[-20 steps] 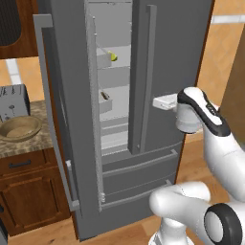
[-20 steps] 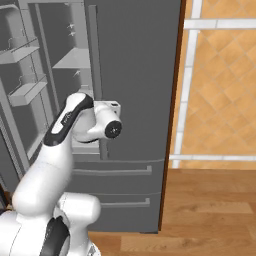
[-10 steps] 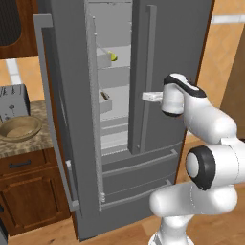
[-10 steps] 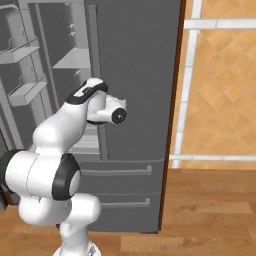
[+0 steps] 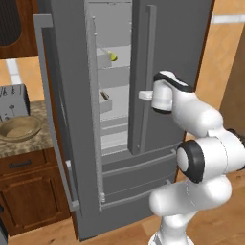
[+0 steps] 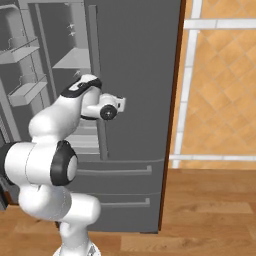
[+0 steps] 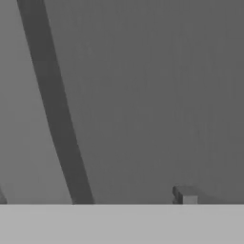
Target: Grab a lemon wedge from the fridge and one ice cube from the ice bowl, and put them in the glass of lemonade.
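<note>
The fridge (image 5: 72, 119) stands open on its left side. In the upper middle of the left base view, a small yellow-green lemon wedge (image 5: 113, 56) sits on a grey shelf (image 5: 112, 64) inside. At the left edge, a tan ice bowl (image 5: 19, 128) and a silver toaster (image 5: 12, 102) rest on the speckled counter (image 5: 28, 143).

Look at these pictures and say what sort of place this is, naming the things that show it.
A kitchen, rendered: a tall grey fridge with its left door open, a silver toaster and tan ice bowl on a stone counter above wooden cabinets.
</note>
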